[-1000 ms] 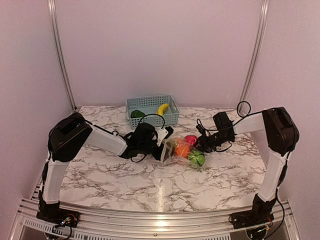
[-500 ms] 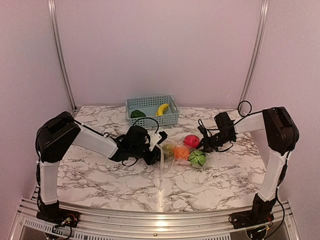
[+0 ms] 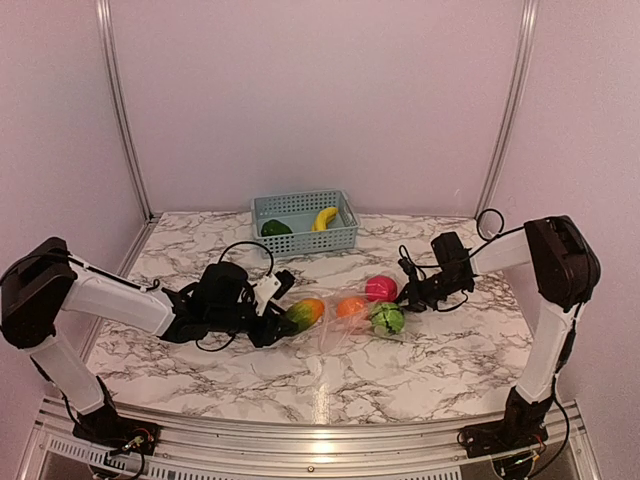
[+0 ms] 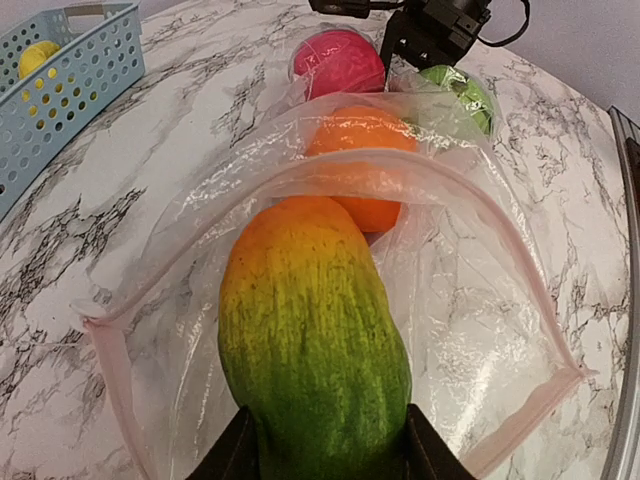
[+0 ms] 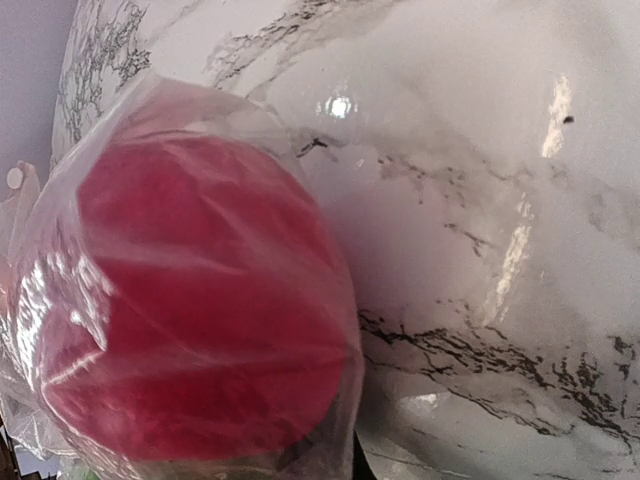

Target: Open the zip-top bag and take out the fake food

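The clear zip-top bag (image 3: 340, 325) lies flat mid-table with its mouth open toward the left (image 4: 470, 300). My left gripper (image 3: 283, 318) is shut on a green-to-orange fake fruit (image 4: 310, 330), whose orange tip sits at the bag's mouth. An orange fruit (image 4: 365, 170), a red round fruit (image 3: 380, 288) and a light green leafy piece (image 3: 388, 318) sit inside the bag. My right gripper (image 3: 415, 297) pinches the bag's far end beside the red fruit (image 5: 190, 300). Its fingers are mostly out of its own wrist view.
The light blue basket (image 3: 300, 208) stands at the back centre and holds a yellow banana (image 3: 325, 217) and a dark green pepper (image 3: 275, 228). The basket (image 4: 90, 70) also shows at the upper left of the left wrist view.
My left gripper has drawn back to the left, pulling the green-orange fruit out to the bag's mouth. The bag has stretched flat. The right gripper has barely moved.
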